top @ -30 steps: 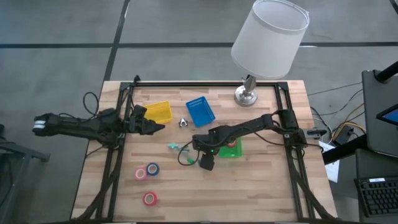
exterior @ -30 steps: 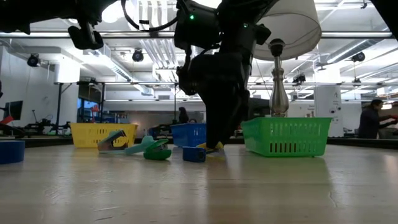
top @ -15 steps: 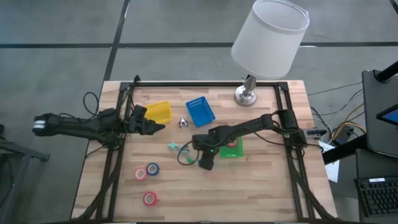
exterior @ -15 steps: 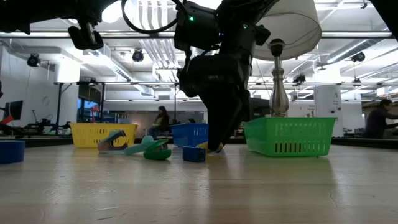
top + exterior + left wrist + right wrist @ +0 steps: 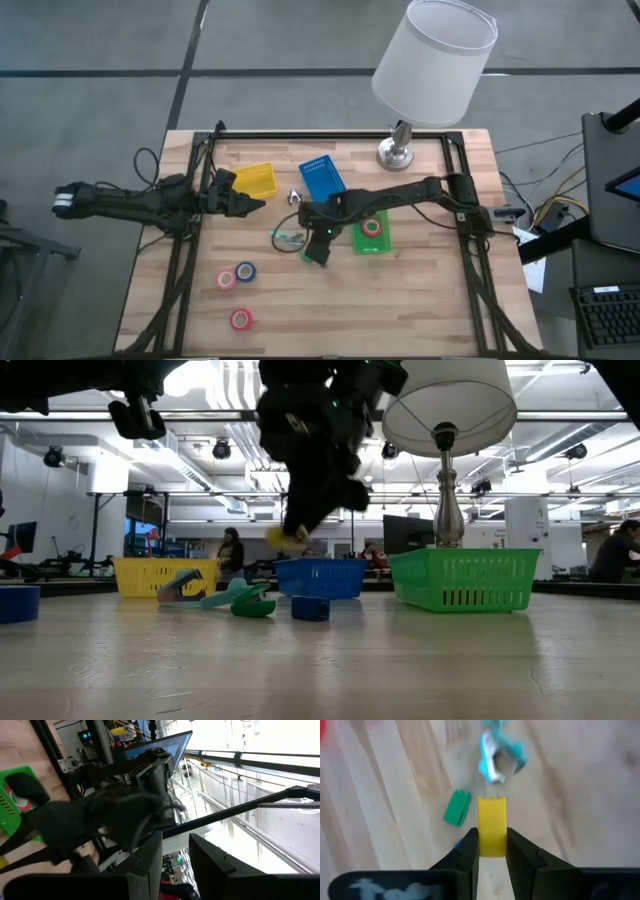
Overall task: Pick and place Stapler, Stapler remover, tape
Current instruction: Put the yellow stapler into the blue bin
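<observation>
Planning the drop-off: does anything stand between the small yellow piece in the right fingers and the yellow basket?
Nothing on the table: the small yellow plastic piece is lifted above basket height. But the left gripper hangs beside the yellow mesh basket, on the side facing it, and may crowd the approach.

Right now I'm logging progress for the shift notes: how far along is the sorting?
Done: one red tape roll lies in the green tray. In hand: the right gripper is shut on a small yellow stapler, lifted off the table. Left: three tape rolls, a teal stapler remover and a green stapler on the wood. The left gripper waits by the yellow tray.
</observation>
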`<state>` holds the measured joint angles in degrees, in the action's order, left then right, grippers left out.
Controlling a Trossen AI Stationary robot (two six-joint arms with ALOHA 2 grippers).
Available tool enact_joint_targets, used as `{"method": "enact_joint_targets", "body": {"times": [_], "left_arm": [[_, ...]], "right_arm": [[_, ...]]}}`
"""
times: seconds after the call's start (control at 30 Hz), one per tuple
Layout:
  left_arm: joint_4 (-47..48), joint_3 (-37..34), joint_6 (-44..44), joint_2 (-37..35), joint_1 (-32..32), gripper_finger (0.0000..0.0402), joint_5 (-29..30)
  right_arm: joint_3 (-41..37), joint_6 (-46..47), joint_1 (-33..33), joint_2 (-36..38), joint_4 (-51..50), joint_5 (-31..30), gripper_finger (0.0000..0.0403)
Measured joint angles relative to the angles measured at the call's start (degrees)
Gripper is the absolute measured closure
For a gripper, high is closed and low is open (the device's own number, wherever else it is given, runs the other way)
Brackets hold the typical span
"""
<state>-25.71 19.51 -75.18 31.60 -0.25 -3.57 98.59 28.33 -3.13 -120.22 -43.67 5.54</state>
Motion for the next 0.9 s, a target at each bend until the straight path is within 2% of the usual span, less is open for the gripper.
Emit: {"method": "enact_joint_targets", "body": {"times": [0.37, 0.5, 0.7, 0.9], "left_arm": [[0.02, 0.00, 0.30, -0.01, 0.00, 0.0301, -0.25], [0.02, 0.00, 0.63, -0.01, 0.00, 0.0301, -0.33], [0.02, 0.00, 0.70, -0.01, 0.00, 0.0301, -0.42], [0.02, 0.00, 0.70, -0.01, 0.00, 0.0301, -0.44]], "right_arm": [[13.52, -0.01, 6.35, 0.00, -13.50, -8.81, 0.0336], [16.07, 0.57, 10.23, 0.03, -14.60, -9.83, 0.0335], [15.47, 1.71, 15.37, 0.04, -14.76, -9.83, 0.0335], [11.24, 4.86, 17.83, 0.04, -14.43, -9.76, 0.0335]]}}
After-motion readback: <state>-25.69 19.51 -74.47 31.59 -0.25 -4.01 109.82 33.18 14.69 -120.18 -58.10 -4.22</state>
